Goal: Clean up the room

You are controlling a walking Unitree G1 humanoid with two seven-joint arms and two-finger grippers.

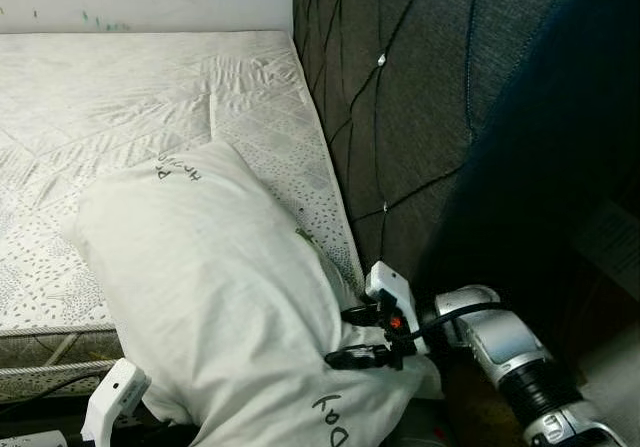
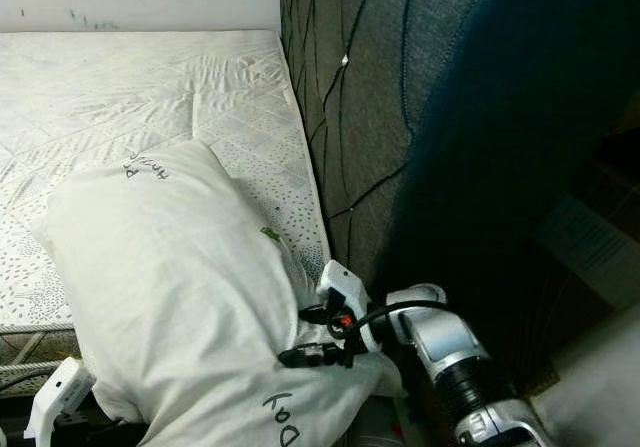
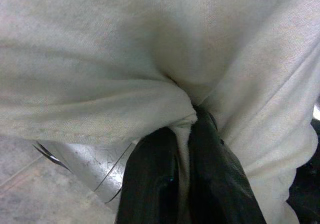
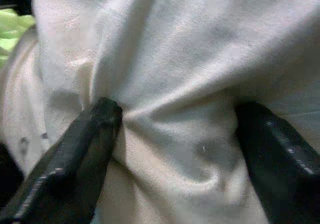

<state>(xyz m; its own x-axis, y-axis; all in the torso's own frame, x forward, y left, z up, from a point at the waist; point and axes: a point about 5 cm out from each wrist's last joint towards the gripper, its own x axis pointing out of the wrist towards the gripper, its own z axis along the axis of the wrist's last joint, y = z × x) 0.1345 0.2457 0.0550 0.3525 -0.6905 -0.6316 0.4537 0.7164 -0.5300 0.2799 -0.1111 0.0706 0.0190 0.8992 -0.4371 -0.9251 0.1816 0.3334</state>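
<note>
A big white pillow [image 1: 220, 287] with black handwriting lies tilted over the near edge of the bare mattress [image 1: 120, 97]. My right gripper [image 1: 338, 337] is open against the pillow's lower right corner, next to the headboard. In the right wrist view its two black fingers [image 4: 75, 154] stand wide apart and rest against the cloth. My left gripper [image 3: 187, 121] is shut on a pinched fold of pillow fabric. Its white wrist [image 1: 115, 397] sticks out under the pillow's lower left end, with the fingers hidden beneath it.
A dark grey quilted headboard [image 1: 420, 87] rises along the mattress's right side. Further right is a dark blue upholstered shape [image 1: 560, 167] and a shadowed gap. The bed frame and cables [image 1: 50, 377] show below the mattress at the lower left.
</note>
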